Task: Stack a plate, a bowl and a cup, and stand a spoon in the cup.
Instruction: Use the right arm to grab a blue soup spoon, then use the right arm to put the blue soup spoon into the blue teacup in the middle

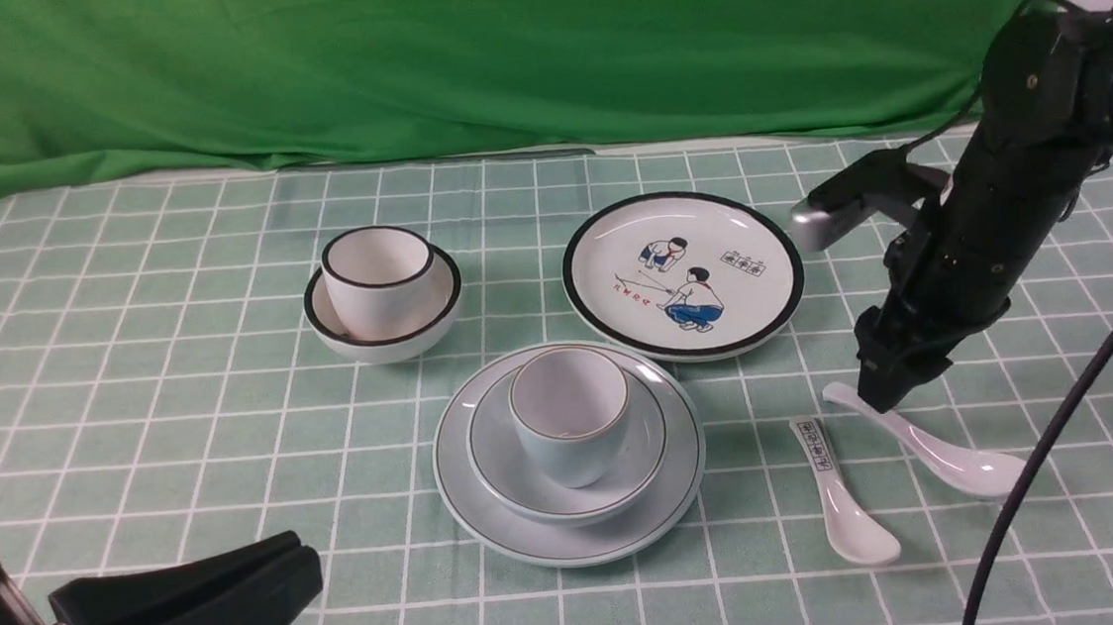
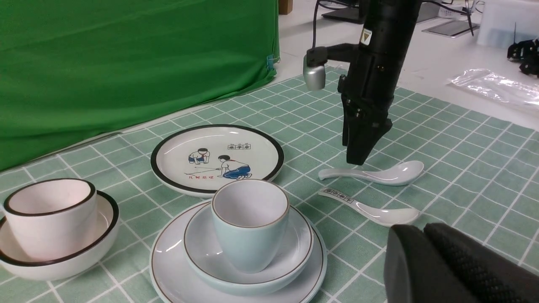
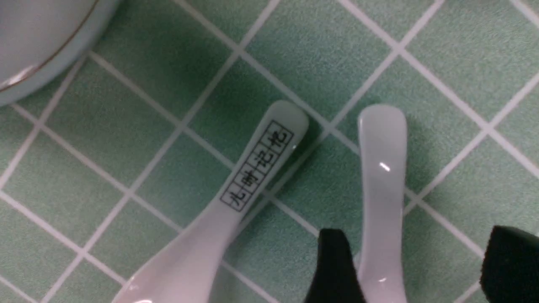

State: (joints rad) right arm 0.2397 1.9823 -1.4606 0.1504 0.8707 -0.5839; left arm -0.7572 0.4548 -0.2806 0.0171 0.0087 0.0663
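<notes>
**Stack built, spoon pick lined up**

The plate (image 1: 474,523) sits front-centre on the table (image 1: 129,436). The bowl (image 1: 492,442) is nested in it and the cup (image 1: 570,421) stands upright in the bowl, so only the spoon (image 1: 935,447) is left. It lies flat on the table right of the stack, scoop end toward the robot. The printed spoon (image 1: 834,489) is just beside it on the stack side.

Your right fingers (image 1: 885,381) point down, spread, straddling the plain handle with nothing gripped. The wrist view shows one finger on each side, apart from the printed spoon. I read that as set up to take the thin handle and miss the neighbour. Glazed ceramic will likely slip or pivot, so close square.

Your left fingers (image 1: 240,586) are closed and empty, parked raised at front left, away from the stack.
</notes>
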